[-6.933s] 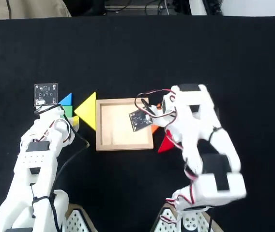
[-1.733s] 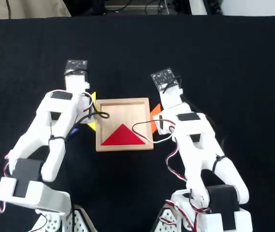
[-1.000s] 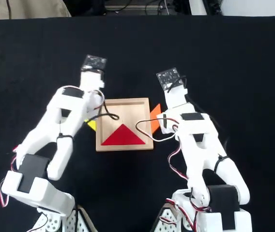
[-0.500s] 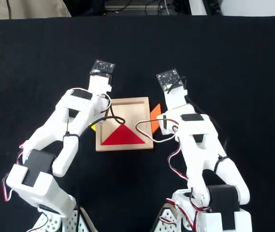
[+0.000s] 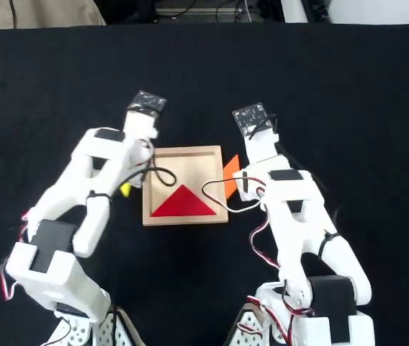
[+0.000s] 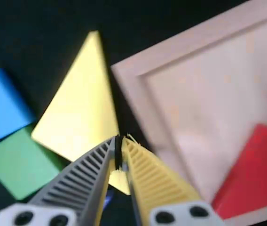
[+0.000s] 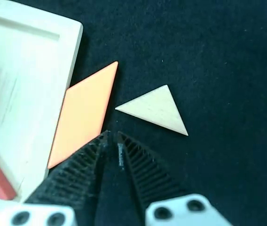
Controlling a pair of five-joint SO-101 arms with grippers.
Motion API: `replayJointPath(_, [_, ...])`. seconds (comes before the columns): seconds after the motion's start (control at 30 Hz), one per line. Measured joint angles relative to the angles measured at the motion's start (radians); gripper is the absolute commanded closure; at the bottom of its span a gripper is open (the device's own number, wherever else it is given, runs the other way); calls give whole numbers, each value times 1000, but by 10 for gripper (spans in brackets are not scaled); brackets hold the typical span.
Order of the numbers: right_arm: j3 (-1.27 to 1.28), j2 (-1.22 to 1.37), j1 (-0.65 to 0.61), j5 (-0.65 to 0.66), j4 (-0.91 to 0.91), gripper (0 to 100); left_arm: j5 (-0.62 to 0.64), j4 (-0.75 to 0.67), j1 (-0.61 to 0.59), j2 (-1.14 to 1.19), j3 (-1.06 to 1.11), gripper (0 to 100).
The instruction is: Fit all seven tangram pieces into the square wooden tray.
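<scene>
Right now your left gripper [image 6: 120, 141] hangs with its jaws pressed together, tips meeting over the edge of the yellow triangle [image 6: 79, 113], and nothing shows between them. That yellow triangle lies on the black table [image 5: 334, 86] just outside the square wooden tray [image 5: 184, 150], one long side running close along the tray's rim. On its far side from the tray you've got the blue triangle [image 6: 2, 108] and the green square [image 6: 16, 165], right next to each other. Inside the tray, the red triangle [image 5: 183, 203] lies flat with its long side along the edge nearest the arms. Over on the other side, your right gripper [image 7: 111, 137] has its jaws drawn together too, holding nothing. Its tips sit at the edge of the orange parallelogram [image 7: 84, 117], which lies against the tray's outer wall, with the pale wooden triangle [image 7: 157, 110] just beside it.
</scene>
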Motion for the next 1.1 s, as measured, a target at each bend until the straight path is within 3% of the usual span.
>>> replayJointPath(0.17, [0, 0, 0, 0, 0, 987, -106, 28, -80, 0, -3, 969])
replayJointPath(0.33, [0, 0, 0, 2, 0, 987, -222, 198, -166, 8, -71, 967])
replayJointPath(0.53, [0, 0, 0, 2, 0, 987, -247, 296, -282, 8, -229, 967])
replayJointPath(0.67, [0, 0, 0, 2, 0, 987, -157, 275, -276, 21, -316, 967])
replayJointPath(0.8, [0, 0, 0, 2, 0, 987, -29, 157, -207, 69, -319, 967])
replayJointPath(0.97, [0, 0, 0, 2, 0, 987, 11, 44, -94, 164, -319, 967])
replayJointPath(1.1, [0, 0, 0, 2, 0, 987, 12, -17, -75, 227, -325, 967])
